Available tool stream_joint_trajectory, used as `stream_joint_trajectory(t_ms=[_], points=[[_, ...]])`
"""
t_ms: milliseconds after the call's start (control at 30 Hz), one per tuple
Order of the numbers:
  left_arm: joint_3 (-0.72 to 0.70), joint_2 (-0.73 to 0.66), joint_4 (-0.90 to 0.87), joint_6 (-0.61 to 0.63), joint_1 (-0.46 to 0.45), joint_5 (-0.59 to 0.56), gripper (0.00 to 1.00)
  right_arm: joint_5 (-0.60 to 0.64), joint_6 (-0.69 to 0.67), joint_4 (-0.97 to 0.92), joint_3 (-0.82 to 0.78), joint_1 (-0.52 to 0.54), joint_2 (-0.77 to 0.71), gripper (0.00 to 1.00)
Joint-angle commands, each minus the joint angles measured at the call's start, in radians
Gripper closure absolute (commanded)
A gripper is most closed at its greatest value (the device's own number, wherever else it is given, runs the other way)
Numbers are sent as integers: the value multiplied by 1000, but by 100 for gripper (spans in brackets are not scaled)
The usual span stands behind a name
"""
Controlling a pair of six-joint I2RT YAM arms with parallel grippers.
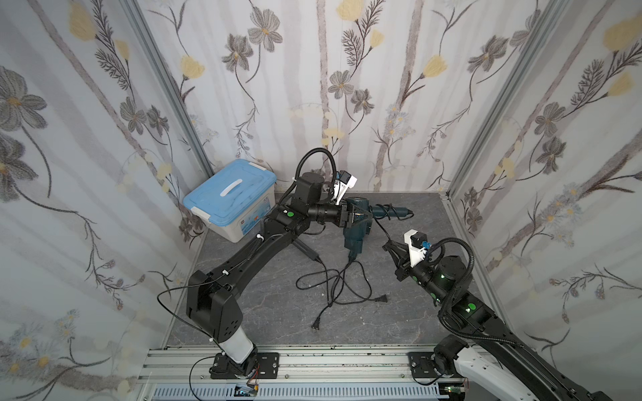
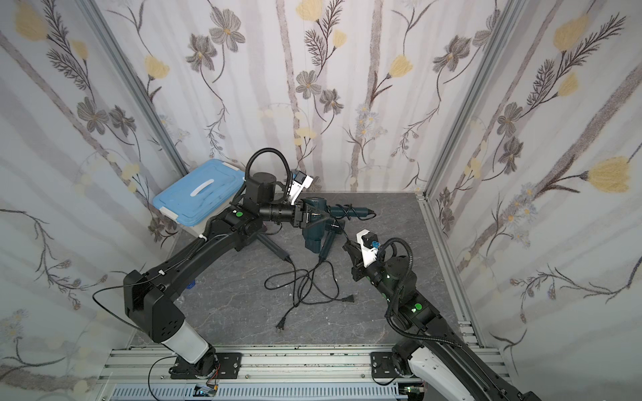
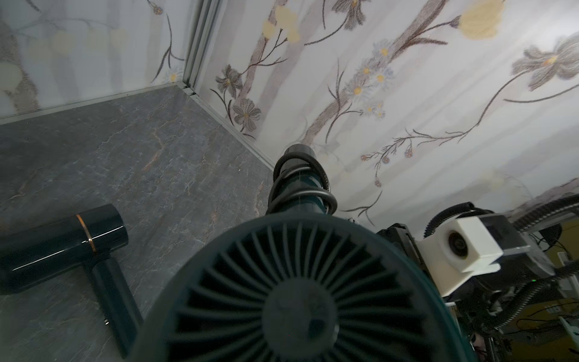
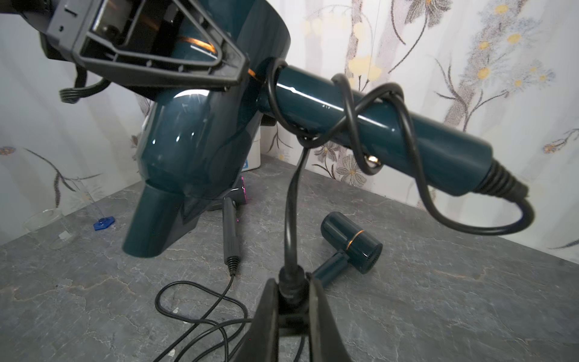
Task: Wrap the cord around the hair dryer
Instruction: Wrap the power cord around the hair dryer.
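**Table** (image 1: 434, 277): grey slab, walled on three sides, with a rail along the near edge. A box (image 1: 229, 198) fills the far left corner. Loose cords (image 1: 333, 281) sprawl mid-table, ending in two plugs. The right side is bare.

**Dryer** (image 1: 354, 236): teal, held clear of the table, back centre. The handle lies near level, with its long axis running toward the right wall. The nozzle points down and toward the near edge.

**Left gripper** (image 1: 356, 217): clamped on the dryer's body near where the handle joins. In the left wrist view the rear grille (image 3: 282, 297) hides its fingers.

**Cord** (image 4: 289, 219): leaves the handle's end, loops back and winds round the handle in a few loose turns. It then drops to the right gripper.

**Right gripper** (image 4: 293, 279): pinched narrow on the cord, below the handle and on its near side. The cord's run past it cannot be followed.

**Small dryer** (image 4: 351, 247): lies on the table beneath the held one. In both top views it is largely covered.

**Third dryer** (image 4: 232, 232): only a dark handle and a pink-trimmed edge show behind the nozzle.
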Motion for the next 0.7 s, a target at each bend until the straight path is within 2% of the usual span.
stream_joint_trajectory(t_ms=[0,167,333,467,667], points=[[44,27,-149,141,-26,-80,100,87,-58,-136,76,-3,48,100],[66,64,-258,214,-60,-150,100,192,-114,-199,182,-4,123,100],[71,93,-317,254,-82,-160,100,273,-172,-247,245,-23,168,100],[91,113,-365,288,-108,-139,100,272,-204,-272,283,-61,208,100],[155,168,-495,370,-145,-91,100,191,-255,-290,318,-134,285,100]])
